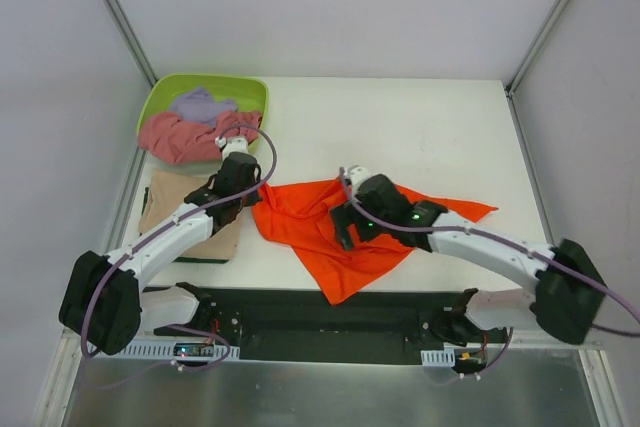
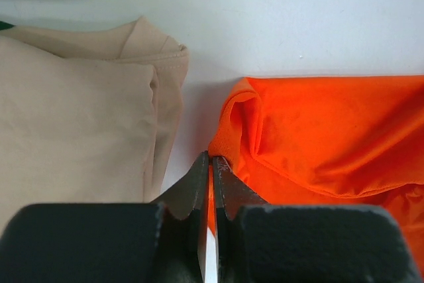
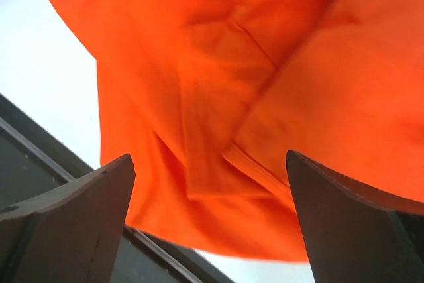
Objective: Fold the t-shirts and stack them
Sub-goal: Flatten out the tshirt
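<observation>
The left end effector (image 2: 211,162) is pinched shut on the 9 o'clock corner of the orange t-shirt (image 2: 331,130). The right end effector (image 3: 209,158) hangs wide open over its middle. It lies mid-counter (image 1: 420,137), long axis 9-to-3, its loose cloth nearer the right arm.

Bright orange t-shirt (image 1: 300,222), tan t-shirt (image 1: 165,197), dusty pink t-shirt (image 1: 170,139) and pale lavender t-shirt (image 1: 198,104) all plain; tub (image 1: 215,80) lime green; surface (image 1: 420,137) white; left tool (image 2: 211,158) and right tool (image 3: 209,157) black; arms (image 1: 500,252) white with black joints, purple cables (image 1: 271,159).
</observation>
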Available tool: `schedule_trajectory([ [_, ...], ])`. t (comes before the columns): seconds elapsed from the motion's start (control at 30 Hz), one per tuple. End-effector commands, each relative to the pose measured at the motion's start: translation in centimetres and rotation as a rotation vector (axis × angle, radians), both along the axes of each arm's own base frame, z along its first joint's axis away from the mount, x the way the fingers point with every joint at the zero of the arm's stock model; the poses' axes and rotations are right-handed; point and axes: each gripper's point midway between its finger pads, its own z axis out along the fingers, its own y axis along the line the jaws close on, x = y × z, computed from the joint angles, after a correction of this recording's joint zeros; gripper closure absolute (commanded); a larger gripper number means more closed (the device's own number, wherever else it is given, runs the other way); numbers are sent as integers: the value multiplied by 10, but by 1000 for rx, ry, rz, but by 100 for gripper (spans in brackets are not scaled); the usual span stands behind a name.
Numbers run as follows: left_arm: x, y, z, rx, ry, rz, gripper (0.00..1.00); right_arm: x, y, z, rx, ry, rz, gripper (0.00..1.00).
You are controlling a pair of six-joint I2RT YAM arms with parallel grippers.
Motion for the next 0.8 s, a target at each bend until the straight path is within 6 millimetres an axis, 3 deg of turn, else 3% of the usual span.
schedule_trajectory([
  [0.0,-5,-5,-2,-58,-2,1,100,20,61,5,-37,-84,-7,1],
  [0.17,-10,-7,-8,-71,17,-9,100,46,72,-21,-247,-110,-208,5],
  [0.4,-12,-4,-9,-66,9,-1,100,46,81,-57,-324,-32,-291,16],
  [0.5,-12,-4,-9,-70,8,-2,100,42,75,-69,-375,-10,-307,20],
  [0.63,-13,-6,-8,-74,8,-17,100,43,67,-77,-412,-11,-337,25],
  [0.77,-15,-3,-10,-68,7,-13,100,46,58,-73,-424,-41,-369,39],
])
